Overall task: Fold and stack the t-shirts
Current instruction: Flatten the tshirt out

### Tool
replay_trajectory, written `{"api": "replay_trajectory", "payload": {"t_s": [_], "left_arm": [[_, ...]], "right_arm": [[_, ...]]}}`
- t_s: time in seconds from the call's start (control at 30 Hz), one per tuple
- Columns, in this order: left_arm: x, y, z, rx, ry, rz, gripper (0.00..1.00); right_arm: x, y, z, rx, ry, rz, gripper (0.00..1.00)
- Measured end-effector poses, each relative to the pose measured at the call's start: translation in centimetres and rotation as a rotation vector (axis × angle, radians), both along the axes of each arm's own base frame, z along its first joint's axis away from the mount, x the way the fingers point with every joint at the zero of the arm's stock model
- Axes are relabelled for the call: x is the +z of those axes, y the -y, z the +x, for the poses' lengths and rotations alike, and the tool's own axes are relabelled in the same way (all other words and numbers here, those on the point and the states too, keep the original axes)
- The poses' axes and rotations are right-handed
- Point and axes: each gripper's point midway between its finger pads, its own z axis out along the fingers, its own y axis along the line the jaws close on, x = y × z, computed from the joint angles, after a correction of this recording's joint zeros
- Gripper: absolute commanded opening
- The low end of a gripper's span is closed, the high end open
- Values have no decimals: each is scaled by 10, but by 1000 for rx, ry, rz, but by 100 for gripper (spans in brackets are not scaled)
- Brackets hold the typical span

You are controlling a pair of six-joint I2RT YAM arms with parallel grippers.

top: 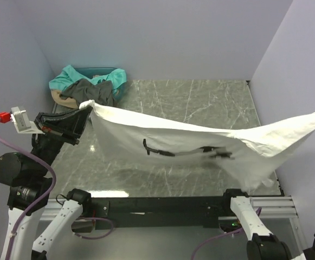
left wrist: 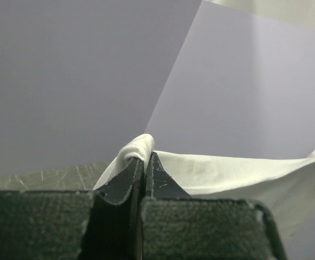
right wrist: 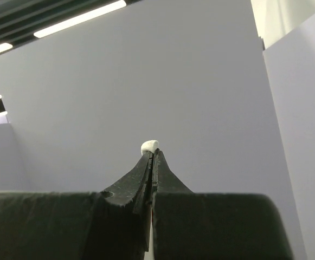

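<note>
A white shirt hangs stretched in the air above a marble table. The left gripper is clamped tight on its left corner. The right gripper is pinched closed on a small white tuft, probably the shirt's far corner. A grey shirt and a teal shirt lie heaped on a bin at the table's far left.

A grey-green marble-patterned tabletop sits inside plain pale lavender walls at the back and on both sides. A black metal rail runs along the table's near edge. Long white strip lights glow on a dark ceiling, seen from the right wrist.
</note>
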Motion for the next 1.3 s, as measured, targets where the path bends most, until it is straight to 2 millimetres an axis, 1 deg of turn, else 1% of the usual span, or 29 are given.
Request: {"api": "replay_trajectory", "payload": {"t_s": [0.1, 0.17, 0.23, 0.27, 0.33, 0.37, 0.4, 0.43, 0.47, 0.5, 0.53, 0.57, 0.6, 0.63, 0.67, 0.7, 0.73, 0.77, 0.8, 0.83, 0.87, 0.93, 0.97, 1.0, 1.07, 1.13, 1.2, 1.23, 1.3], "left_arm": [[-2, 2, 1, -11, 2, -3, 1], [-6, 4, 8, -10, 3, -5, 1], [-14, 8, 24, -7, -16, 0, 1], [-19, 12, 38, -3, -35, 4, 1], [-37, 20, 78, 18, -108, 16, 1], [-50, 24, 102, 37, -152, 23, 1], [-70, 28, 132, 61, -217, 35, 1], [-87, 32, 155, 79, -269, 46, 1], [-105, 34, 177, 97, -317, 56, 1], [-136, 38, 205, 116, -396, 78, 1], [-160, 39, 225, 133, -454, 94, 3], [-189, 41, 243, 149, -524, 114, 8], [-218, 41, 261, 166, -592, 134, 14], [-240, 41, 275, 180, -645, 150, 31], [-259, 42, 289, 192, -687, 167, 44], [-275, 43, 301, 198, -720, 178, 58], [-283, 44, 311, 206, -737, 185, 81], [-290, 46, 321, 211, -750, 192, 93], [-292, 48, 332, 213, -754, 192, 99], [-290, 49, 339, 218, -751, 190, 99], [-286, 52, 345, 221, -746, 190, 99], [-274, 56, 351, 228, -713, 195, 99], [-267, 60, 351, 228, -691, 197, 99], [-262, 65, 349, 222, -676, 200, 100], [-257, 77, 340, 205, -655, 207, 100], [-261, 90, 330, 184, -650, 222, 99], [-273, 101, 321, 159, -665, 240, 100], [-282, 107, 315, 146, -678, 251, 99], [-303, 111, 305, 130, -713, 272, 99]], "right_arm": [[-6, 0, 21, 8, -41, -2, 0], [-7, 0, 40, 9, -65, 1, 0], [-9, 3, 75, 5, -99, 10, 0], [-9, 5, 91, 2, -114, 15, 0], [-16, 12, 141, -16, -168, 33, 0], [-20, 15, 169, -26, -199, 42, 0], [-29, 19, 202, -38, -241, 52, 0], [-37, 23, 232, -50, -279, 62, 0], [-49, 27, 266, -60, -325, 73, 0], [-64, 31, 301, -72, -377, 82, 0], [-81, 35, 336, -84, -429, 94, 0], [-96, 37, 363, -89, -468, 101, 0], [-117, 38, 396, -99, -526, 107, 0], [-140, 39, 429, -109, -589, 112, 0], [-166, 40, 460, -120, -654, 116, 4], [-186, 41, 485, -130, -704, 119, 15], [-201, 42, 503, -138, -740, 122, 28], [-219, 43, 523, -151, -782, 124, 56], [-234, 43, 541, -160, -817, 128, 67], [-244, 44, 553, -169, -834, 128, 78], [-252, 45, 560, -176, -848, 128, 85], [-275, 46, 561, -193, -909, 121, 86], [-280, 47, 558, -198, -917, 119, 87], [-290, 46, 553, -200, -941, 117, 88], [-304, 42, 534, -197, -970, 113, 89], [-314, 33, 516, -179, -986, 114, 89], [-320, 26, 501, -155, -985, 119, 90], [-323, 22, 496, -140, -985, 123, 90], [-336, 13, 486, -100, -988, 133, 90]]}}
